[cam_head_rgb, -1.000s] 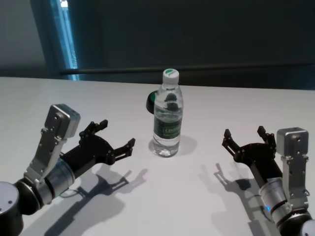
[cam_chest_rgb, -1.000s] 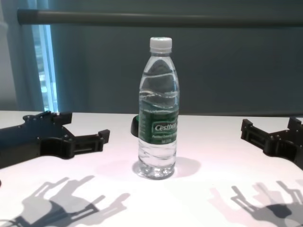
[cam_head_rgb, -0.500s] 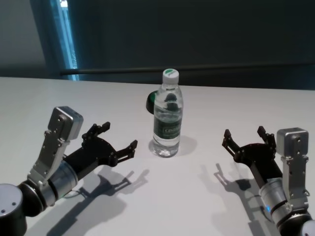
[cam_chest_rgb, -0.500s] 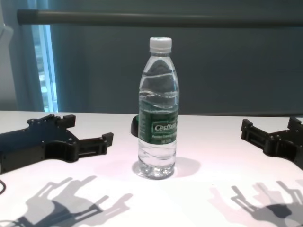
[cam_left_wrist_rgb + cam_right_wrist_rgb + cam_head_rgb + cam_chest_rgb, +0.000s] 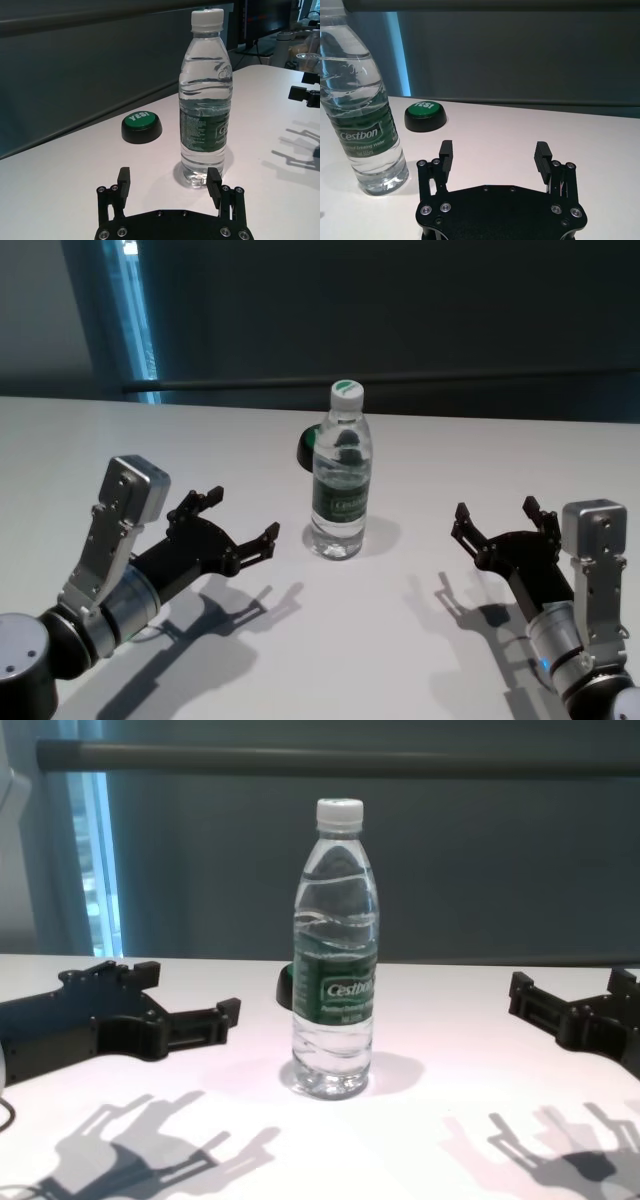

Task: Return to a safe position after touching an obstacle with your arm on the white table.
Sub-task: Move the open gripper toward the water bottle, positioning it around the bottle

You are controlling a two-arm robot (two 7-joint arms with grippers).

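The obstacle, a tall clear water bottle (image 5: 340, 480) with a white cap and dark green label, stands upright in the middle of the white table (image 5: 380, 640). My left gripper (image 5: 240, 512) hovers low over the table to the bottle's left, open, its fingers pointing toward the bottle with a small gap between them and it. In the left wrist view the bottle (image 5: 205, 100) stands just beyond one fingertip of the left gripper (image 5: 168, 175). My right gripper (image 5: 495, 508) hangs open to the bottle's right, farther off, holding nothing.
A small low dark round button (image 5: 305, 448) with a green top sits just behind the bottle, toward its left. A dark wall and a rail run along the table's far edge. A bright blue strip stands at the back left.
My left gripper has crept slightly rightward toward the bottle and has hardly moved over the last half second. The bottle and right arm have not moved.
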